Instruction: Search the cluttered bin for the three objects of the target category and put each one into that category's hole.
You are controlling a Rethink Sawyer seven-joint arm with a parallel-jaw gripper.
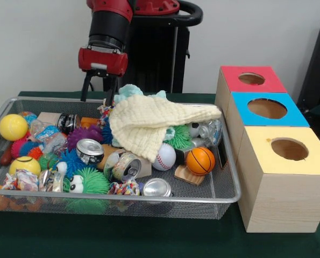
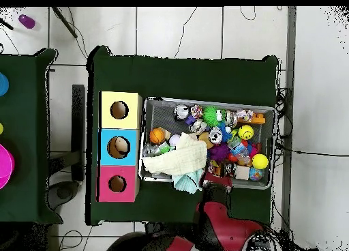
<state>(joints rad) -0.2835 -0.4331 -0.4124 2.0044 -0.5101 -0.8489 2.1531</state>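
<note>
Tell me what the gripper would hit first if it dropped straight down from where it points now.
Probably the clutter at the wire bin's far edge, beside the cream cloth. The open gripper points down there, but depth is unclear, so it might catch the cloth's edge or the rim instead.

- The cream cloth (image 1: 151, 122) drapes over the middle of the wire bin (image 1: 232, 183), hiding whatever lies beneath; only a teal edge (image 1: 128, 91) of something soft pokes out behind it.
- In the front view, the bin's left end is cut off by the picture's edge.
- The gripper (image 1: 99, 91) hangs at the bin's far rim; in the overhead view the arm (image 2: 221, 217) covers it.
- In the overhead view, the bin's toys are too small to identify.
</note>
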